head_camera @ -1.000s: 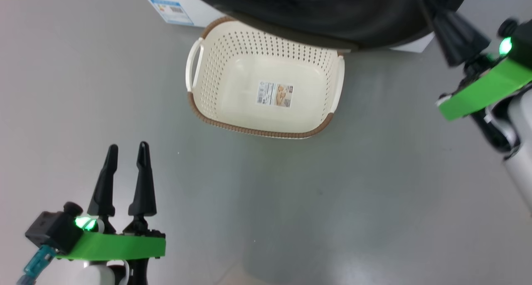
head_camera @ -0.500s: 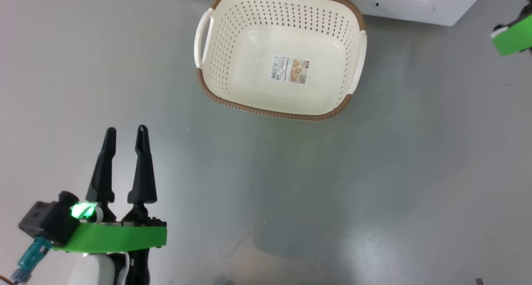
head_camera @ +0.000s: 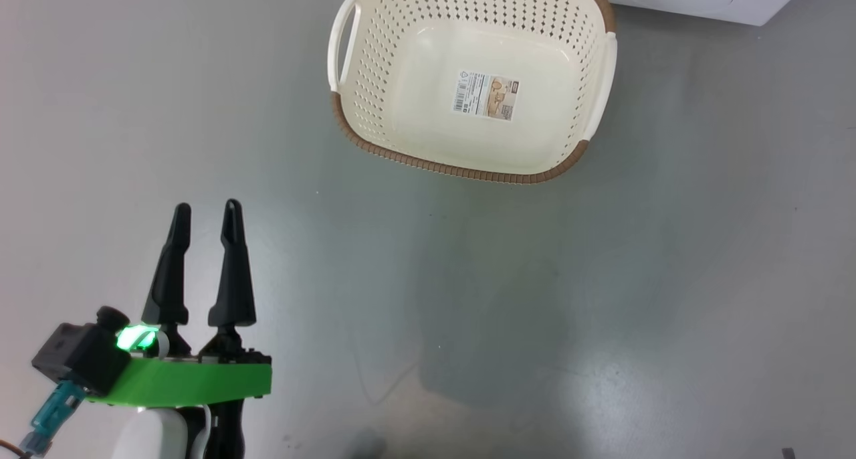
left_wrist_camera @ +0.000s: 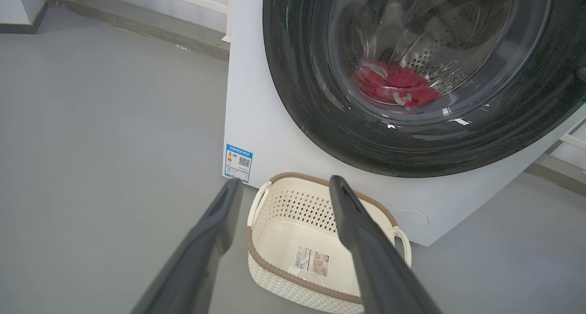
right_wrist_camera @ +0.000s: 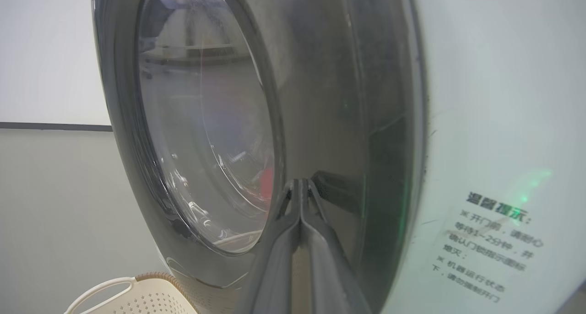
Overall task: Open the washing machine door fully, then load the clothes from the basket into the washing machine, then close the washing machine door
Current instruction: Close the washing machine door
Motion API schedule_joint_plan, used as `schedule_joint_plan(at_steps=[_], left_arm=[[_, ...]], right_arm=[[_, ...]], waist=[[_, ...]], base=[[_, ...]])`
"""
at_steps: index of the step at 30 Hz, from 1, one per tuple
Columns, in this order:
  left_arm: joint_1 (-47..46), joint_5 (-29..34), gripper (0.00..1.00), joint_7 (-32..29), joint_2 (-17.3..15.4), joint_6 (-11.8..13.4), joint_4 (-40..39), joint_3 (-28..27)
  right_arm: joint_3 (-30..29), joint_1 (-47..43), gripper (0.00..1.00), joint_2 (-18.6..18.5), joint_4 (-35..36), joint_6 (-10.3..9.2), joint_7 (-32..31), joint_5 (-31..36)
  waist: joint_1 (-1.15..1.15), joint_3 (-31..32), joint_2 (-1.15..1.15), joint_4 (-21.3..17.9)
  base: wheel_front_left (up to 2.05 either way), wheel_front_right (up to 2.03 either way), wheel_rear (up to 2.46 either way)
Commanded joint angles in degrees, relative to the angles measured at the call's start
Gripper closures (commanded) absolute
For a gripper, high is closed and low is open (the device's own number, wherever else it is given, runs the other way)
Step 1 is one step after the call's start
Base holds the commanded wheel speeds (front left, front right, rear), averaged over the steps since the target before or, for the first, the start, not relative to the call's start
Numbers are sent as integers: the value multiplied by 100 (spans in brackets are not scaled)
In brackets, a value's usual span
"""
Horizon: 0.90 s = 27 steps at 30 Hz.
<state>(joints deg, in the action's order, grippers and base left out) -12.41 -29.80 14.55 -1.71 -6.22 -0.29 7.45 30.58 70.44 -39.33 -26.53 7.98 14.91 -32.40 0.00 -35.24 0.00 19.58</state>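
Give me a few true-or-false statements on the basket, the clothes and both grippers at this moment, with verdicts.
1. The basket holds the clothes. False: it is empty; the red clothes lie inside the washing machine.
2. The left gripper is open. True.
3. The right gripper is open. False: its fingers are pressed together.
4. The basket stands on the floor before the washing machine. True.

The basket [head_camera: 374, 77] is showing matt, perforated cream plastic; the washing machine door [left_wrist_camera: 311, 112] is gleaming glossy black around clear, reflective glass.
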Motion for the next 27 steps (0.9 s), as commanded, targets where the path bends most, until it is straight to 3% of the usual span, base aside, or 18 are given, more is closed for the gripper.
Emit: schedule_joint_plan(at_steps=[1,16,17,19,20,21,27], left_arm=[[-47,1,0,45,-117,39,-131,-181],[5,138,0,45,-117,33,11,-278],[14,160,0,45,-117,25,31,-291],[28,213,0,45,-117,8,68,-316],[36,239,0,45,-117,0,81,-330],[45,261,0,45,-117,-8,97,-347],[116,453,0,45,-117,-58,243,-449]], right_arm=[[-166,95,100,-78,15,-49,9,-9],[-252,-608,98,168,135,-49,9,-88],[-307,-703,67,187,180,-49,9,-97],[-413,-937,48,239,283,-49,9,-117],[-453,-1062,16,263,337,-49,9,-118],[-492,-1190,0,294,384,-49,9,-115],[-715,-1971,0,559,607,-49,9,-94]], waist=[[0,24,0,-2],[0,504,0,-233],[0,568,0,-268],[0,710,0,-339],[0,783,0,-375],[0,858,0,-411],[0,1339,0,-671]], base=[[0,0,0],[0,0,0],[0,0,0],[0,0,0],[0,0,0],[0,0,0],[0,0,0]])
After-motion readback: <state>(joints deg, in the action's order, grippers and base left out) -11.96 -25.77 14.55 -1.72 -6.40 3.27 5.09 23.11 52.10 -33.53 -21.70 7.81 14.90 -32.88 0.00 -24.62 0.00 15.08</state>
